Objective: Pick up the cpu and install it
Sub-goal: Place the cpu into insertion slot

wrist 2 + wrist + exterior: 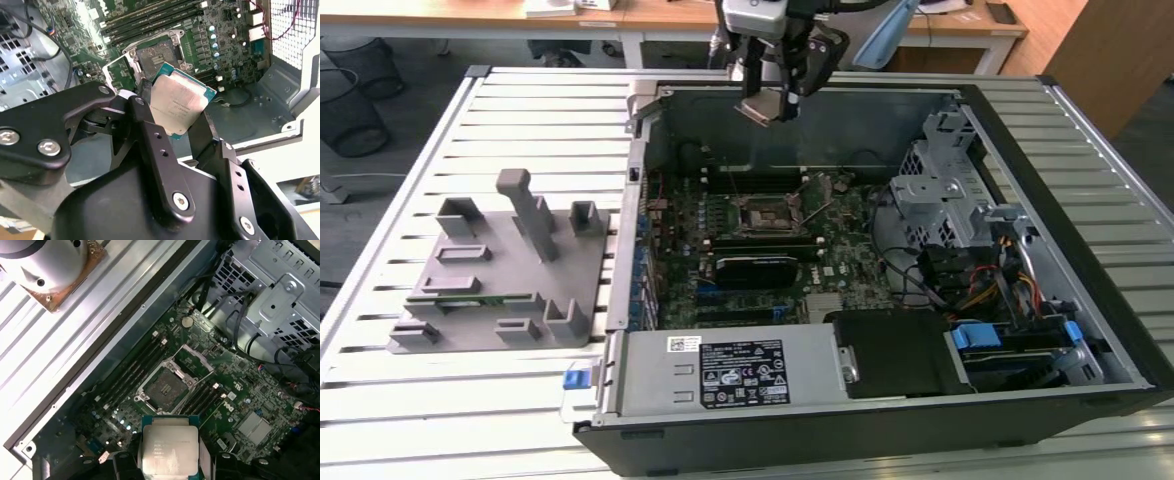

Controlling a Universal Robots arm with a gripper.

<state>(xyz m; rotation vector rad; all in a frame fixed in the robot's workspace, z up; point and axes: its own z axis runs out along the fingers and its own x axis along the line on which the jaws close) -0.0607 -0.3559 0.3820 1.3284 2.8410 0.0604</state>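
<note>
The pick-up looks done and the seating does not: the cpu [177, 102] is off the table [520, 120] and held in the tool [774, 104]. In the exterior view the tool hangs above the computer case [881, 120], over the wall farthest from that camera and well apart from the grey fixture block [507, 270]. In both wrist views the socket [167, 387] on the motherboard [235, 390] lies bare below, its metal frame swung open and nothing seated in it. The tool's fingers [150, 130] are closed only to the chip's width, pressing on two opposite edges, with the silvery top showing between them.
</note>
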